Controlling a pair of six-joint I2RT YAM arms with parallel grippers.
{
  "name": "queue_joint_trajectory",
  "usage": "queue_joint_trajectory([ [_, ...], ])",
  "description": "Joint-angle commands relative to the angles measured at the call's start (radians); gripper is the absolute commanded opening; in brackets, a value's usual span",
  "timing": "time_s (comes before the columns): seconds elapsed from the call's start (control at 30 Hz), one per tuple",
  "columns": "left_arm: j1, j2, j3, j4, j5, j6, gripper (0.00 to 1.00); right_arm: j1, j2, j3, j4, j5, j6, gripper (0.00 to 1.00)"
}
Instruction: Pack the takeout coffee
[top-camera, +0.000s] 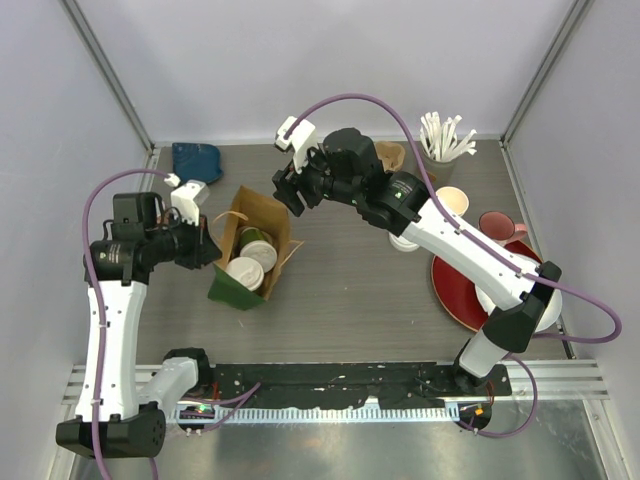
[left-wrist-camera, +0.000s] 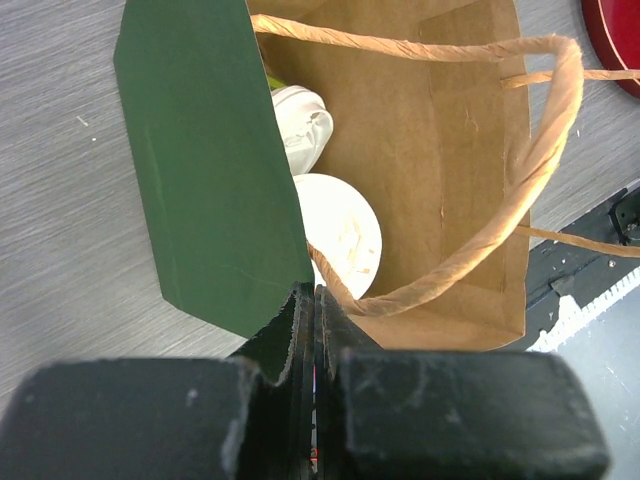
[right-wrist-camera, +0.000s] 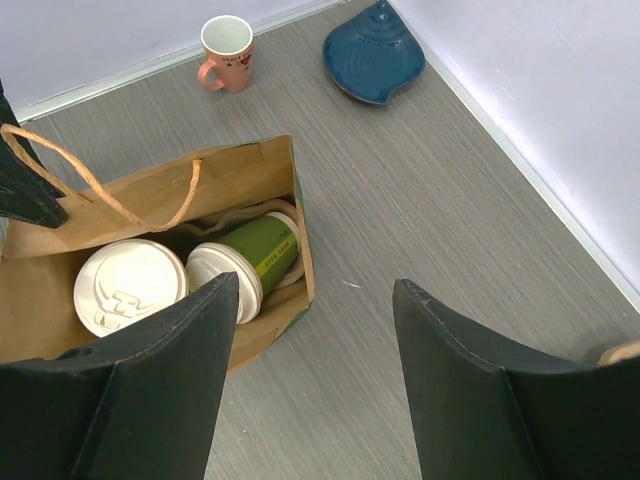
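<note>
Bright, even light; faint soft shadows; wrist views' near foreground blurry, bkgd sharp.

You're looking at a paper bag (left-wrist-camera: 430, 180) showing kraft brown inside and dark green outside. The cup (right-wrist-camera: 262, 245) is showing olive green with a yellow band, under a white lid (right-wrist-camera: 215, 265). The mug (right-wrist-camera: 227, 50) is showing pink, the table (right-wrist-camera: 420, 230) streaked grey.

No readable text, cup (right-wrist-camera: 262, 250) print blurred (tiny)

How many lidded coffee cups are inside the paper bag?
2. The first cup shows its white lid face-on; the second cup leans beside it, green side showing. The paper bag may hide more.
</note>
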Motion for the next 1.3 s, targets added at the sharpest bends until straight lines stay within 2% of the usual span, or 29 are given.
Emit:
queue_joint_trajectory([
  [0.0, -0.004, 0.016, -0.021, 0.024, 0.029, 0.01, 0.0, 0.0, -0.025, 0.025, 0.016, 0.003, -0.005, 0.68],
  [0.6, -0.004, 0.065, -0.022, 0.053, 0.03, 0.016, 0.0, 0.0, -0.031, 0.007, 0.013, 0.014, -0.014, 0.68],
  [1.1, -0.004, 0.046, -0.009, 0.033, 0.007, 0.022, 0.0, -0.002, -0.028, 0.008, 0.01, 0.003, -0.008, 0.68],
  [1.27, -0.004, 0.039, -0.009, 0.03, 0.013, 0.02, 0.0, 0.002, -0.023, 0.008, 0.019, -0.064, 0.006, 0.68],
])
